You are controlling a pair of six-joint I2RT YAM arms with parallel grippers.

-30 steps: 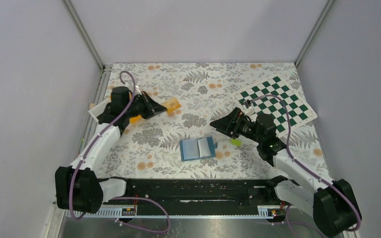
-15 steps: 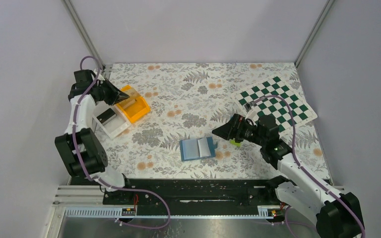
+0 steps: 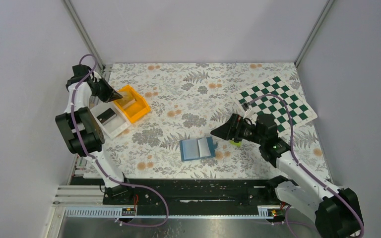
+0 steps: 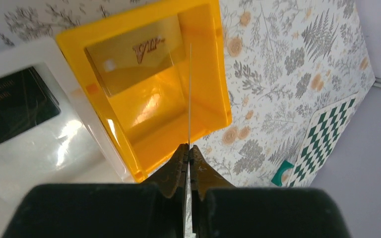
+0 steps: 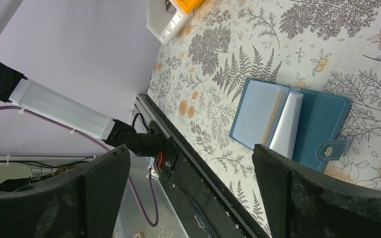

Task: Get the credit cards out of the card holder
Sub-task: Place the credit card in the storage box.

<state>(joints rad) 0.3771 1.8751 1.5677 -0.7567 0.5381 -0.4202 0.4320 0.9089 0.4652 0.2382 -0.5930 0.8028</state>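
Note:
The card holder (image 3: 198, 148) lies open on the floral mat; in the right wrist view a tan card edge (image 5: 273, 116) shows in the card holder's (image 5: 320, 126) pale inner pocket. My right gripper (image 3: 219, 131) hovers just right of it, jaws wide apart and empty (image 5: 191, 153). A lime-green credit card (image 3: 236, 143) lies on the mat under that wrist. My left gripper (image 3: 110, 94) is at the orange bin (image 3: 133, 105), shut (image 4: 189, 147) on a thin card (image 4: 190, 94) seen edge-on above the bin. An orange-tan card (image 4: 134, 62) leans inside the bin (image 4: 208, 89).
A white bin (image 3: 110, 120) with a dark card (image 4: 15, 104) sits against the orange bin's left side. A green checkered board (image 3: 277, 101) lies at the back right. The black rail (image 5: 198, 168) runs along the table's near edge.
The left arm swung from beside the bins back to the far left, bringing its gripper over the orange bin. The right gripper shifted slightly toward the near edge, staying open.

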